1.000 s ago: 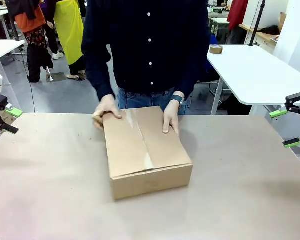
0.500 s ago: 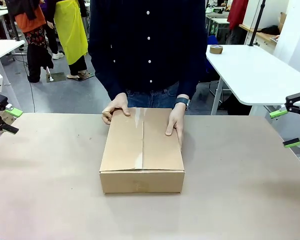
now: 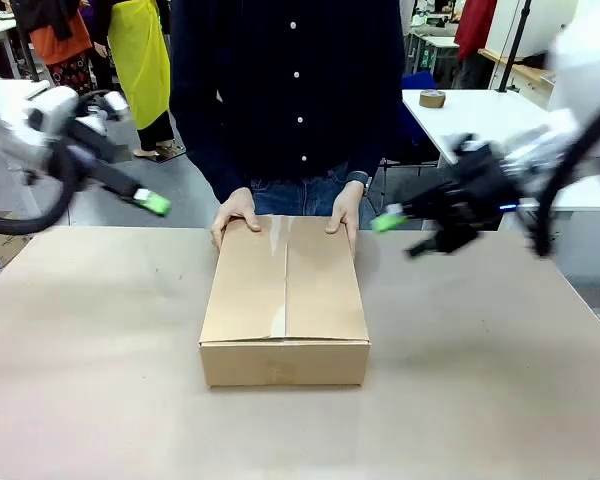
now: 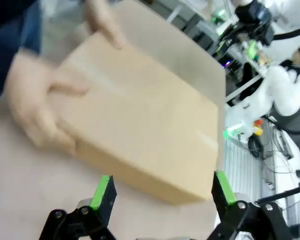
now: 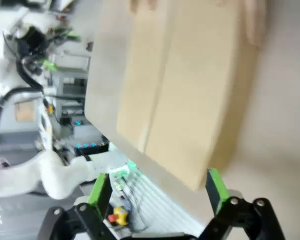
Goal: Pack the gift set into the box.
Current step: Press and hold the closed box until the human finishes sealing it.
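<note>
Both arms swung in toward the closed box (image 3: 284, 290); left end effector (image 4: 162, 187) and right end effector (image 5: 157, 187) spread.

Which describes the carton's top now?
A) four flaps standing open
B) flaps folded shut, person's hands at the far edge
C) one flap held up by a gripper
B: the box lies closed flat, the person's hands on its far edge.
</note>
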Robot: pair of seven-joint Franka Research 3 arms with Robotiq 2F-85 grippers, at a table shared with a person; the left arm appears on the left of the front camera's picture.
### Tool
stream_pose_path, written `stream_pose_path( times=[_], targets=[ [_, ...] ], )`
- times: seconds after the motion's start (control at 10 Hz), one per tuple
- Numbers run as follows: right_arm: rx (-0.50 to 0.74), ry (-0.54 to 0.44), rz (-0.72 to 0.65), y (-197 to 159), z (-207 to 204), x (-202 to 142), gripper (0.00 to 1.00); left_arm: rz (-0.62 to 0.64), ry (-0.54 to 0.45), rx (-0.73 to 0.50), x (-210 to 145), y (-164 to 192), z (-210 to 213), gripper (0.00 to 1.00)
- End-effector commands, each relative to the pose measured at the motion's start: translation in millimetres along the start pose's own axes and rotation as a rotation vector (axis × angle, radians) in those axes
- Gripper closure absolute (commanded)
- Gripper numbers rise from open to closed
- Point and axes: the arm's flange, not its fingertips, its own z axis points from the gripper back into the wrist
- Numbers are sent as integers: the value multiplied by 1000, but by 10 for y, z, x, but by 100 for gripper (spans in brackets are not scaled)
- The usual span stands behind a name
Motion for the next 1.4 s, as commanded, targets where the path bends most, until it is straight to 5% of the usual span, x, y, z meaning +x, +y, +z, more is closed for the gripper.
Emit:
stream_pose_path(
  times=[0.0,0.1,0.2,0.3,0.4,0.5,0.6,0.7,1.0,1.1,1.2,1.3],
  targets=[
    [437,-67,591,-299,-269,261,0,-441,-255,-272,-247,303,-294,0],
    [0,0,0,0,0,0,0,0,0,0,0,0,0,0],
    [0,0,0,0,0,0,0,0,0,0,0,0,0,0],
    [45,-19,144,27,-390,138,0,0,0,0,0,0,0,0],
    [278,73,586,82,-604,355,0,-92,-58,-18,4,106,-271,0],
    [374,-70,867,-44,-775,555,0,-273,-180,-44,64,116,-400,0],
    [565,-103,991,-127,-795,623,0,-365,-243,-32,12,161,-329,0],
    [601,-190,1139,-250,-814,739,0,-454,-252,-98,-60,147,-252,0],
    [702,-359,1152,-523,-791,873,0,-798,-56,-415,-245,42,-372,0],
    [584,-174,943,-546,-783,872,0,-785,-57,-459,-209,0,-444,0],
    [410,-302,1018,-291,-712,931,0,-675,-137,-296,-209,-31,-384,0],
    [410,-302,1018,-291,-712,931,0,-675,-137,-296,-209,-31,-384,0]
  ],
)
